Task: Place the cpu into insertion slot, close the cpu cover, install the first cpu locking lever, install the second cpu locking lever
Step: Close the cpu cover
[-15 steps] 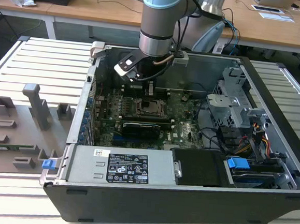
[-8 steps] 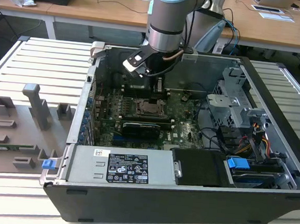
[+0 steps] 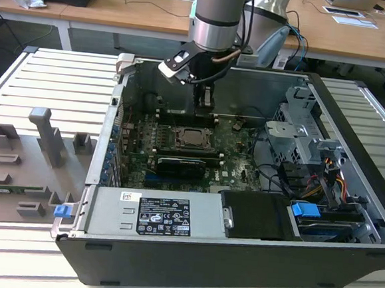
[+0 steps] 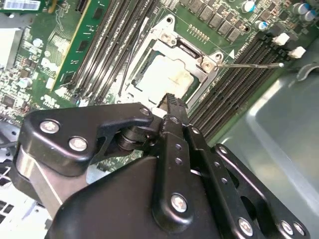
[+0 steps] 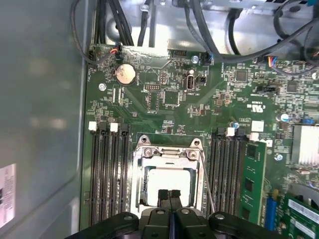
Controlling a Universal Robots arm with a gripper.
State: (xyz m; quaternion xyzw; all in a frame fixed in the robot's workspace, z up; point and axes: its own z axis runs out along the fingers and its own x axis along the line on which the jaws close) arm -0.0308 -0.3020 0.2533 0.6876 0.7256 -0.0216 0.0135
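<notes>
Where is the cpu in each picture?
Exterior view: the cpu lies just below the gripper in the picture.
Second wrist view: the cpu is the pale square just past the fingertips.
First wrist view: the cpu is the pale square beside the fingertips.
Shared landmark: the silvery cover framing it.

the arm (image 3: 217, 6) enters the exterior view at 12 o'clock and drops straight down, its silver wrist (image 3: 213, 33) held vertical. a black-and-white block (image 3: 174, 65) juts from the wrist toward 8 o'clock. under the wrist the black gripper (image 3: 206, 97) points to 6 o'clock, upright. in the first wrist view its two fingers (image 5: 162, 195) lie pressed flat against each other with a thin seam between them. the second wrist view shows the fingertips (image 4: 174, 107) together from the side, with the black linkage bars (image 4: 173, 164) folded in close behind them.
</notes>
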